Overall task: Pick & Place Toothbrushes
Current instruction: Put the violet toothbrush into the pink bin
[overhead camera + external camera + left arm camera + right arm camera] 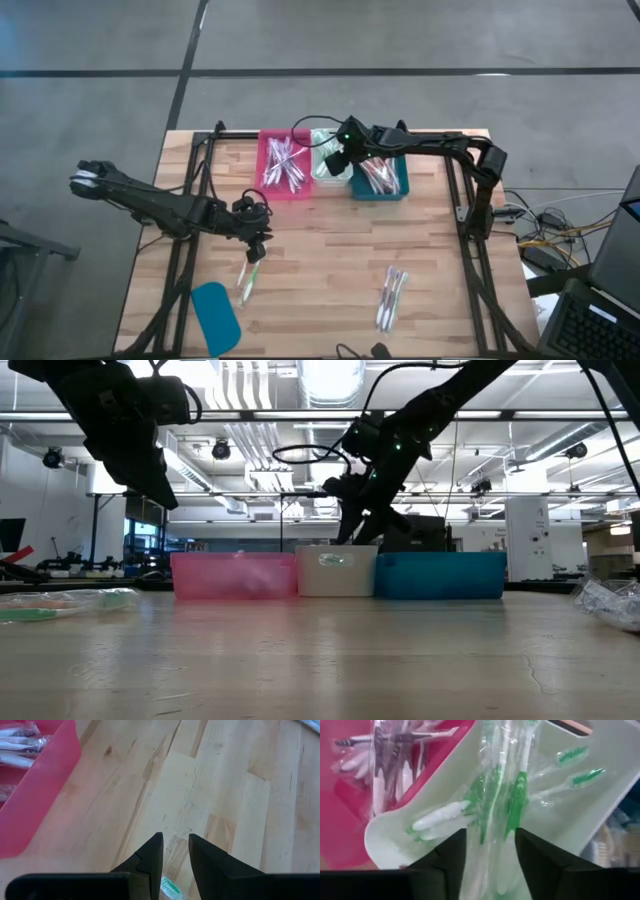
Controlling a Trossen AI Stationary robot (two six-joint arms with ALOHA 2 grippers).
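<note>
Three bins stand in a row at the table's far side: pink (285,165), white (325,150) and teal (380,180), each holding wrapped toothbrushes. My right gripper (490,832) hangs open over the white bin (580,820), pointing down into it, and a clear-wrapped green toothbrush pack (492,805) runs between its fingers. My left gripper (257,240) hovers above bare table left of centre, its fingers (152,852) a narrow gap apart with nothing between them. A green toothbrush (247,278) lies on the table just near of it. My right gripper stands astride the wrapped green toothbrush pack's handle end (487,865), coming from above at a slant, fingers along the pack. I cannot tell whether either finger touches the wrapping. The pack's head end rests inside the white bin.
A few more wrapped toothbrushes (392,297) lie on the table near the front right. A flat teal lid (215,312) lies at the front left corner. Black frame rails (470,200) run along both table sides. Bare wood (330,250) lies between the bins and the loose toothbrushes.
</note>
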